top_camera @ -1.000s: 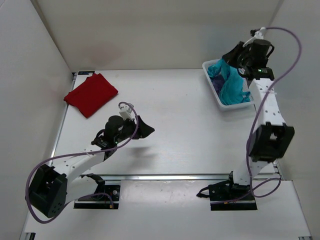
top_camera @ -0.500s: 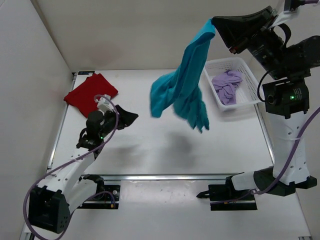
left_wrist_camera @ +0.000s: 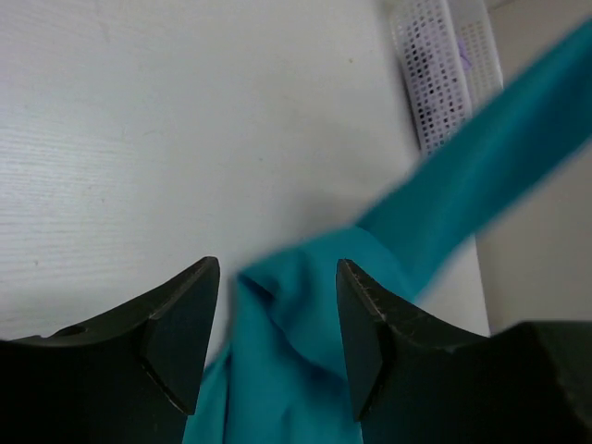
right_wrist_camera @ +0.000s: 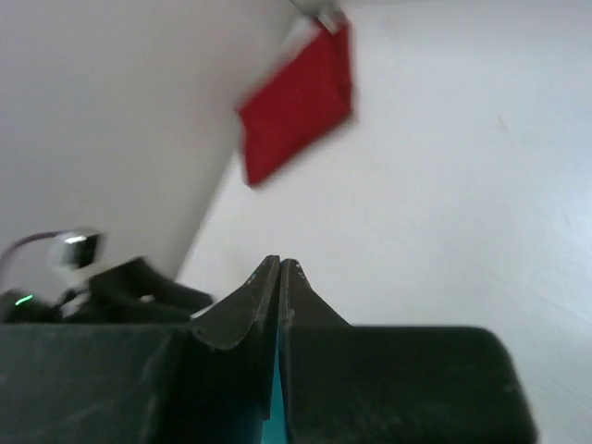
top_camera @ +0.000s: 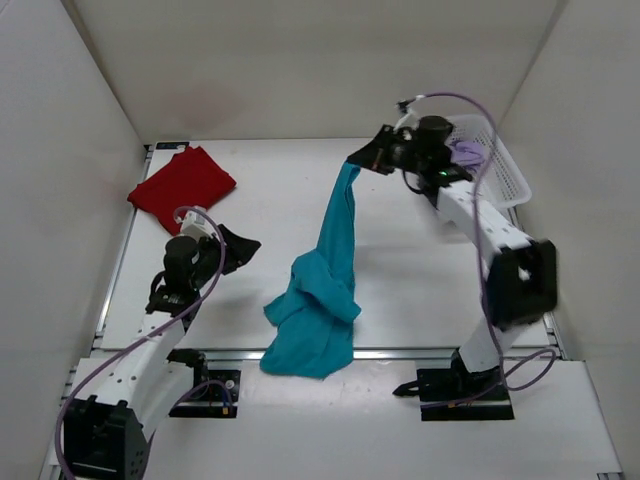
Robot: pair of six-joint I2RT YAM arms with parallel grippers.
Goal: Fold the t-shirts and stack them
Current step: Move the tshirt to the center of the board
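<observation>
I see my left gripper (left_wrist_camera: 277,277) with fingers apart, teal-blue shirt (top_camera: 318,305) heaped on the table (top_camera: 420,290) just ahead of them, its upper end stretched into my right gripper (top_camera: 362,160), fingers clamped together on it, dark red shirt (top_camera: 182,187) farther back, well apart from both.

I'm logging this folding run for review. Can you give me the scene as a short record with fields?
red t-shirt: folded, far left of table
teal t-shirt: top end held up, rest heaped at near edge
lavender t-shirt: in white basket
left claw: open, empty, beside the teal heap
right claw: shut on teal t-shirt
</observation>
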